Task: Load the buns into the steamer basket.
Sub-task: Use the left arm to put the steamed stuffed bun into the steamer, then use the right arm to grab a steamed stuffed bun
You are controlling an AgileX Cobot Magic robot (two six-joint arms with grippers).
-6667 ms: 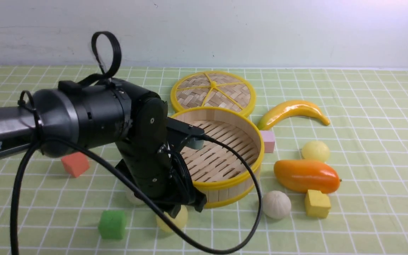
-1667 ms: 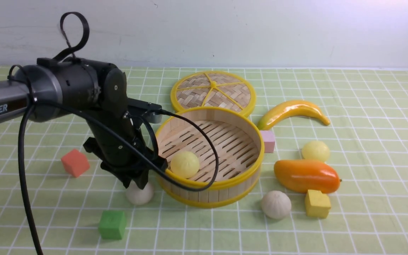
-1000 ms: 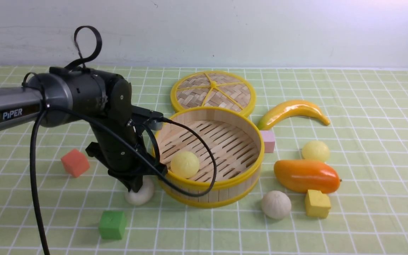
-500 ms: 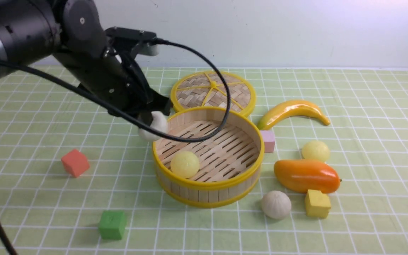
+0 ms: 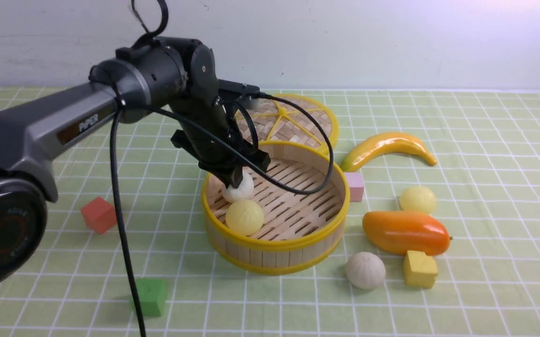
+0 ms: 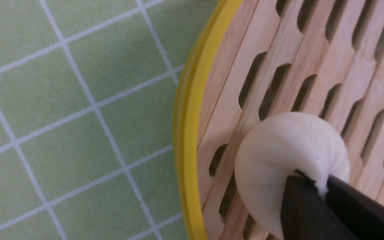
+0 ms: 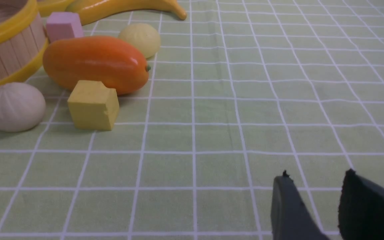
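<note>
The steamer basket (image 5: 277, 243) stands mid-table and holds a pale yellow bun (image 5: 245, 217) near its left front. My left gripper (image 5: 235, 180) is shut on an off-white bun (image 5: 239, 191) and holds it inside the basket, just behind the yellow one; the left wrist view shows this bun (image 6: 278, 156) pinched by the dark fingers (image 6: 303, 206) over the slatted floor by the rim (image 6: 192, 110). Another off-white bun (image 5: 366, 270) lies right of the basket in front and shows in the right wrist view (image 7: 13, 106). Another pale yellow bun (image 5: 418, 200) lies behind the mango. My right gripper (image 7: 315, 176) is open and empty, low over the cloth.
An orange mango (image 5: 405, 232), a yellow cube (image 5: 419, 269), a pink cube (image 5: 355, 186) and a banana (image 5: 387, 147) lie right of the basket. The woven lid (image 5: 293, 122) lies behind it. A red cube (image 5: 99, 215) and a green cube (image 5: 150, 296) lie at the left front.
My left gripper closed on the off-white bun on the cloth left of the basket, lifted it, and has carried it right and down into the basket beside the yellow bun.
</note>
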